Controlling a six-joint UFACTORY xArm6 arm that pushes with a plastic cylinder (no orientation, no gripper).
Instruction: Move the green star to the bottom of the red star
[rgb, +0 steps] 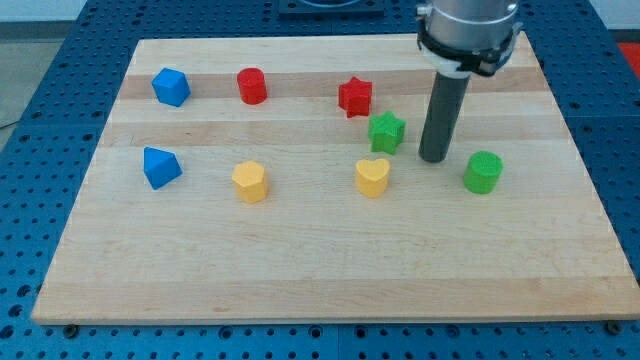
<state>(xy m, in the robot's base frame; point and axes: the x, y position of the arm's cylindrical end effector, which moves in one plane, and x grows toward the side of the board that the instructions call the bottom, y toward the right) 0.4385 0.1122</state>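
1. The arm carried no fingers, only a straight dark rod; nothing was held or clamped. It could only push.
2. The tip (433, 158) sat on the tabletop (300, 270), just beside the green star (387, 132) on the view's right, a small gap apart, not clearly touching.
3. The green star lay just below and to the right of the red star (355, 96), close but apparently apart.
4. Judgement: the tip stood on that side because a shove toward the view's left would slide the green star under the red star. The offset left looked small.
5. Orientation: the green star lay flat. A star has no real long axis, but one of its points faced the top of the view.
6. Other blocks were well clear: green cylinder (483, 172) right of the tip, yellow heart (373, 176) below the green star, a yellow block (250, 182), red cylinder (252, 86), two blue blocks (170, 87) (160, 166) at the view's left.
7. Risk, as a guess: an off-centre push could spin the star or nudge it into the red star.
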